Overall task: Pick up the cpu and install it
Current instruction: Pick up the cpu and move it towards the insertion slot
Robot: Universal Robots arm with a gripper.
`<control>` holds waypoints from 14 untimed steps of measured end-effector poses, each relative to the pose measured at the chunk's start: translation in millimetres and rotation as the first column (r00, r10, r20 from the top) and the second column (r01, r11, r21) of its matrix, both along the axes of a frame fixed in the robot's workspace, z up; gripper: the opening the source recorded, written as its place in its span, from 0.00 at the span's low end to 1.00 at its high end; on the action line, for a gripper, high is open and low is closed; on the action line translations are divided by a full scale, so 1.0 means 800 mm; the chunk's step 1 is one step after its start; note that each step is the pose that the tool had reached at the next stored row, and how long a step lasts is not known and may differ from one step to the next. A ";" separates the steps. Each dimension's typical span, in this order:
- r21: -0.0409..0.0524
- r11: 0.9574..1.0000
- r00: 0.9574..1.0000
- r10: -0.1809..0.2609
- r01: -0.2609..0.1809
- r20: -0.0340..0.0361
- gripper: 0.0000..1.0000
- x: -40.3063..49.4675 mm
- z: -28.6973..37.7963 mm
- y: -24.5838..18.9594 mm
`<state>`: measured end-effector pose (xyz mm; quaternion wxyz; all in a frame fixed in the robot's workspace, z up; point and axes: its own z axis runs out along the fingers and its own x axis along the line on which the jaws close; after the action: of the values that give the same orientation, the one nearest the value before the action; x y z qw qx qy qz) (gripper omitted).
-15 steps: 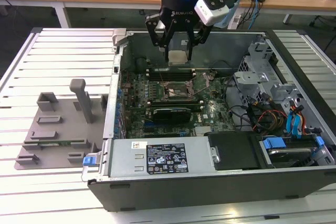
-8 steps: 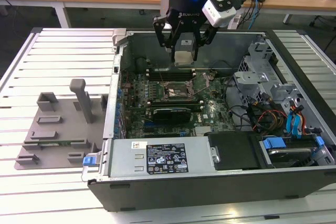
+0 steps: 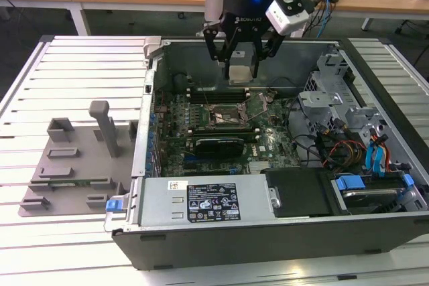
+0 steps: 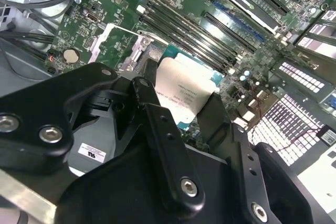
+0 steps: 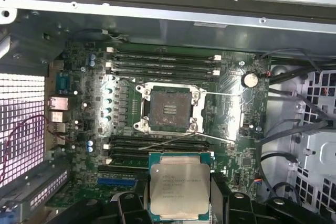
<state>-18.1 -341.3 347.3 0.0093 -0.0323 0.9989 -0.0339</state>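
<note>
1. Hanging over the open computer case (image 3: 281, 239) in the exterior view, the claw (image 3: 241, 73) sits above the far part of the green circuit board (image 3: 268, 142) inside.
2. The claw is closed on the cpu (image 5: 180, 190). In the first wrist view, the chip's silver-grey top faces the camera and black fingers (image 5: 220, 195) grip its edges.
3. In the second wrist view the cpu (image 4: 184, 90) shows pale between two black fingers (image 4: 157, 124), one on each side, held up off the board.
4. The square socket (image 5: 169, 109) sits in the middle of the board with its metal frame around it. The cpu is apart from it and not yet seated.
5. Rows of long memory slots (image 5: 163, 64) run along two opposite sides of the socket.
6. A grey plastic tray (image 3: 74, 165) with upright posts lies on the slatted metal surface (image 3: 27, 85), just beside the case on the exterior view's left.
</note>
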 end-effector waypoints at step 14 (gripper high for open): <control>-0.006 1.000 1.000 0.000 0.000 -0.002 0.55 0.015 -0.0342 0.0095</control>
<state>-5.8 -333.7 320.0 0.0080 -0.0324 0.9988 -0.0367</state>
